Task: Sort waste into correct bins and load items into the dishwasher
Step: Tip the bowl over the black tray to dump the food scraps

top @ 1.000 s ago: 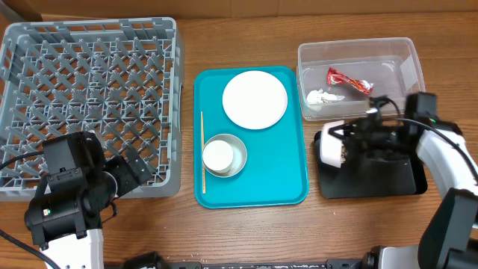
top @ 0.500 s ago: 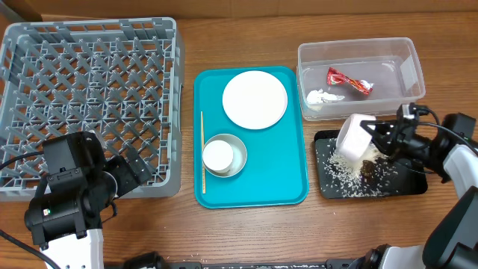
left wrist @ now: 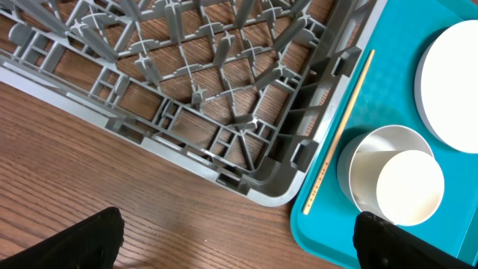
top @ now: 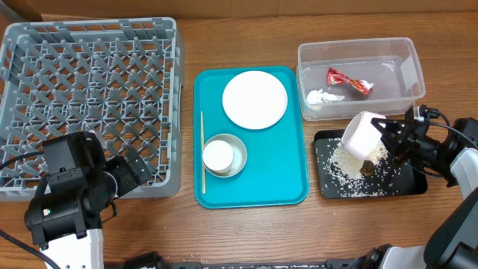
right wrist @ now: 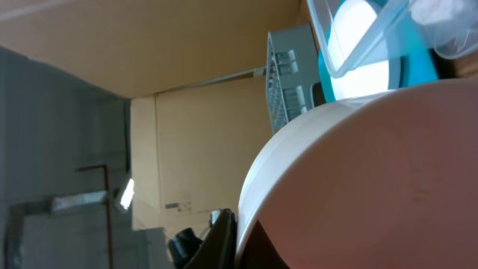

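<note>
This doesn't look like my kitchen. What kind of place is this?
Probably a robot practice table, not a real kitchen: a grey dish rack stands on a wooden table instead of a dishwasher, and the right gripper holds a bowl tipped over a black tray.

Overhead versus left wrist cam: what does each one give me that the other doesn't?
Only overhead: the clear tub holding the red-and-silver wrapper and white tissue; the black tray with rice and a brown lump; the right tool shut on the pinkish-white bowl, tilted over that tray.
Only left wrist: a close view of the left tool's fingers, wide apart over the wooden table by the rack's corner.
Both: grey rack, teal tray, chopstick, white cup inside the grey bowl, white plate.
</note>
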Tool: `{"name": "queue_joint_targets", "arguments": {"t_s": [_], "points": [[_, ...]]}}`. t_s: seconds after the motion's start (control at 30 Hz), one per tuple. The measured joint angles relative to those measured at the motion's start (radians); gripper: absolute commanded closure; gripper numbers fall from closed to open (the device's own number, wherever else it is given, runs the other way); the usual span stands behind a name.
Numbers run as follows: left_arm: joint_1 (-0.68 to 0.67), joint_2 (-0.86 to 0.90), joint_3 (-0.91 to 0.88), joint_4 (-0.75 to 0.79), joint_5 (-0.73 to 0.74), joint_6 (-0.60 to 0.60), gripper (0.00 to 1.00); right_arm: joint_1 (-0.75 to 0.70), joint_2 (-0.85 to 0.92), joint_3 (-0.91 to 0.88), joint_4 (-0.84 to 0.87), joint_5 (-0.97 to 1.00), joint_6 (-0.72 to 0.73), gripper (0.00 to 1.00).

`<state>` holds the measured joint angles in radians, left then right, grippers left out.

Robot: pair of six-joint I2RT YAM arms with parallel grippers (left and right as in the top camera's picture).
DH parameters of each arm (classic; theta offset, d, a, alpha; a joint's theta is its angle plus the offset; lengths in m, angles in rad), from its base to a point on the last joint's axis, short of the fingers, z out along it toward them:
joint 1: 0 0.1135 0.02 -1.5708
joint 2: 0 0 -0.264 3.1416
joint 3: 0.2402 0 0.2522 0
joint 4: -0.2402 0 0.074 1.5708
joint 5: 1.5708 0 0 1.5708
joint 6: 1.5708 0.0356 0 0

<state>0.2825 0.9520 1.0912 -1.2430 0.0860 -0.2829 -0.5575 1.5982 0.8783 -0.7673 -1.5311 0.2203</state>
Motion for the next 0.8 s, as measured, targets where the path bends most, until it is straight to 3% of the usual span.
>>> {"name": "queue_joint_targets", "arguments": {"t_s": [0.47,0.63,0.8], "points": [[0.0,0.0,0.0,0.0,0.0,0.0,0.0,-0.005,0.0,0.0,-0.003,-0.004,0.137,0.96],[0.0,0.0,0.0,0.0,0.0,0.0,0.0,0.015,0.0,0.0,-0.015,0.018,0.056,0.96],[0.0,0.0,0.0,0.0,0.0,0.0,0.0,0.132,-0.004,0.002,-0.065,0.053,-0.093,0.96]]}}
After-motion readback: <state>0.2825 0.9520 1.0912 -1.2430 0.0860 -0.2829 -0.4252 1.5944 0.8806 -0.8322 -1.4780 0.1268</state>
